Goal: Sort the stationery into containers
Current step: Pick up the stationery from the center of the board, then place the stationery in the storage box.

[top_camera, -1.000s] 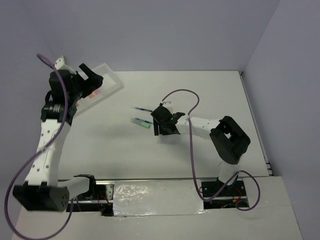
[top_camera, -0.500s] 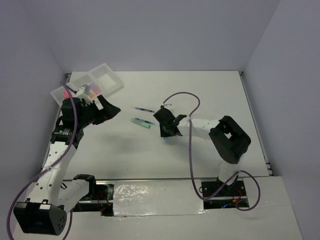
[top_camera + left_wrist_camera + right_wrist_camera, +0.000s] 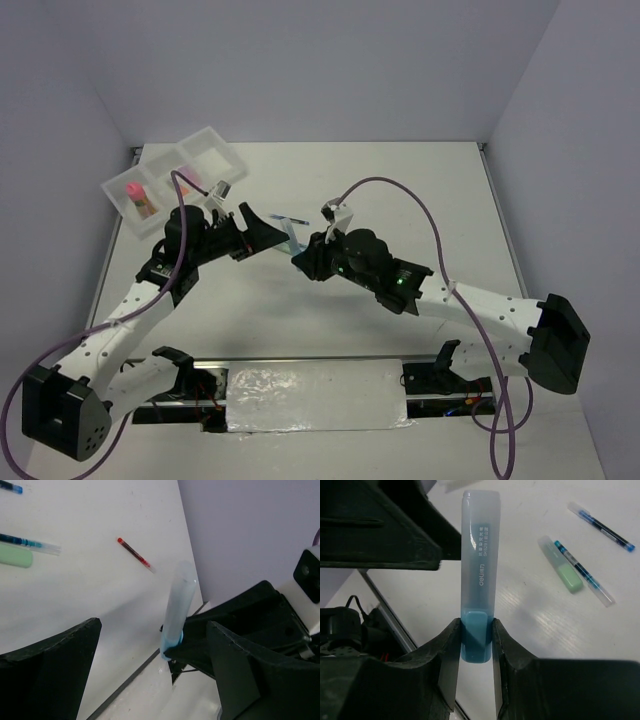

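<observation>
The blue marker (image 3: 479, 555) had a frosted, translucent plastic cap with fine printed lettering over a smoother, opaque blue end. The right pincer (image 3: 476, 630) clamping it and the left pincer (image 3: 154, 625) were matt black plastic. The table (image 3: 450, 170) was matt white and smooth, with faint scuffs. The tray (image 3: 205, 150) at the far left was milky translucent plastic. The thin dark-blue pen (image 3: 582, 571) had a clear glossy barrel, and the green-capped marker (image 3: 561, 565) looked like satin pastel plastic. The purple cable (image 3: 385, 181) carried a slight sheen.
</observation>
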`<state>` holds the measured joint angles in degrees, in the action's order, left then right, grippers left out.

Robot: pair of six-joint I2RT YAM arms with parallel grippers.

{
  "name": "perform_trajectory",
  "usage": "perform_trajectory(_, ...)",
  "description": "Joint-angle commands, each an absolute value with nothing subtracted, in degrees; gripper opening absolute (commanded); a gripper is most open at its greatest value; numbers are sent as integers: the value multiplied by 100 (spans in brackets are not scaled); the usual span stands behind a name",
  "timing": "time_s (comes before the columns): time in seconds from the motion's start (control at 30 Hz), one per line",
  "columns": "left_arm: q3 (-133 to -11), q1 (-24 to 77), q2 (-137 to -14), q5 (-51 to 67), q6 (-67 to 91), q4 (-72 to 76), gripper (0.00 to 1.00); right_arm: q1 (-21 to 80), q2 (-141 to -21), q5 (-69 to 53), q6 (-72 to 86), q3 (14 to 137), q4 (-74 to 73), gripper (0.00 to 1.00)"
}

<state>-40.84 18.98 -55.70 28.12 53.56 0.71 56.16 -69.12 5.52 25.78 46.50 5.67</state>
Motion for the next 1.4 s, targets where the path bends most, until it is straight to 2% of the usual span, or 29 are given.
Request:
perform_trajectory(0.0, -4069, 1942, -5756, 2909, 5739, 843, 99, 5757, -6821, 413, 2312, 4763, 897, 5)
perform_trajectory(0.07, -4078, 1951, -5836, 2944, 5783, 914, 99, 5809, -6742, 282, 2303, 4755, 1001, 5)
perform_trajectory(0.17, -4052, 1977, -5924, 3032, 5853, 1133, 93, 5818, -6750, 246, 2338, 4930, 889, 6)
perform_trajectory(0.2, -4052, 2012, -5950, 3041, 5880, 1203, 83, 5827, -6837, 246, 2320, 4992, 844, 7)
perform_trajectory(0.27, -4078, 2056, -5994, 3006, 5880, 1257, 70, 5827, -6960, 263, 2312, 5184, 712, 8)
perform_trajectory(0.3, -4096, 2118, -6012, 2980, 5845, 1257, 52, 5827, -7048, 298, 2329, 5229, 695, 10)
perform_trajectory(0.33, -4113, 2144, -6047, 2953, 5801, 1239, 42, 5827, -7084, 351, 2338, 5256, 703, 11)
perform_trajectory(0.37, -4139, 2153, -6151, 2927, 5775, 1204, 32, 5827, -7110, 491, 2355, 5308, 729, 16)
perform_trajectory(0.4, -4192, 2153, -6231, 2927, 5714, 1134, 8, 5827, -7180, 588, 2408, 5352, 703, 22)
perform_trajectory(0.43, -4253, 2153, -6301, 2918, 5661, 1047, 1, 5818, -7224, 719, 2434, 5474, 538, 39)
perform_trajectory(0.47, -4341, 2127, -6450, 2727, 5451, 889, 0, 5801, -7242, 1138, 2556, 5528, 397, 56)
perform_trajectory(0.5, -4646, 2075, -6521, 2490, 5301, 635, 0, 5783, -7216, 1421, 2653, 5563, 213, 99)
perform_trajectory(0.63, -5904, 1452, -7100, 93, 4492, -1401, 0, 5441, -6499, 2477, 3286, 5065, -543, 100)
perform_trajectory(0.67, -6141, 1015, -7519, -678, 4352, -1572, 0, 5345, -6269, 2574, 3479, 4906, -580, 100)
perform_trajectory(0.8, -7852, 116, -8883, -2080, 4464, -2161, 2, 5081, -5266, 2453, 3393, 4220, -562, 100)
perform_trajectory(0.87, -8592, -261, -9867, -2136, 4387, -2406, 2, 5028, -4976, 2426, 3235, 4131, -694, 100)
perform_trajectory(0.93, -10233, -438, -11040, -2345, 4237, -2845, 2, 4966, -4878, 2347, 3060, 4166, -957, 100)
perform_trajectory(0.97, -11431, -492, -11413, -2442, 3958, -3230, 4, 4948, -4826, 2294, 3015, 4175, -1019, 100)
perform_trajectory(1.03, -12659, -667, -12622, -2592, 3666, -3645, 8, 4870, -4781, 2005, 2857, 4079, -923, 100)
perform_trajectory(1.1, -14071, -790, -13242, -2645, 3393, -4128, 12, 4755, -4764, 1724, 2655, 4017, -835, 100)
perform_trajectory(1.13, -14237, -852, -13428, -2593, 3358, -4113, 15, 4703, -4772, 1531, 2611, 4025, -844, 100)
perform_trajectory(1.27, -12408, -1125, -12912, -2303, 3366, -2806, 49, 4474, -4843, 1257, 2426, 4122, -844, 100)
perform_trajectory(1.3, -12210, -1116, -12833, -2311, 3366, -2612, 54, 4439, -4912, 1239, 2400, 4174, -835, 100)
perform_trajectory(1.33, -12095, -1134, -12823, -2155, 3297, -2375, 70, 4430, -4957, 1161, 2373, 4210, -826, 100)
perform_trajectory(1.37, -12163, -1134, -12884, -2049, 3270, -2364, 78, 4395, -5018, 1091, 2347, 4245, -817, 100)
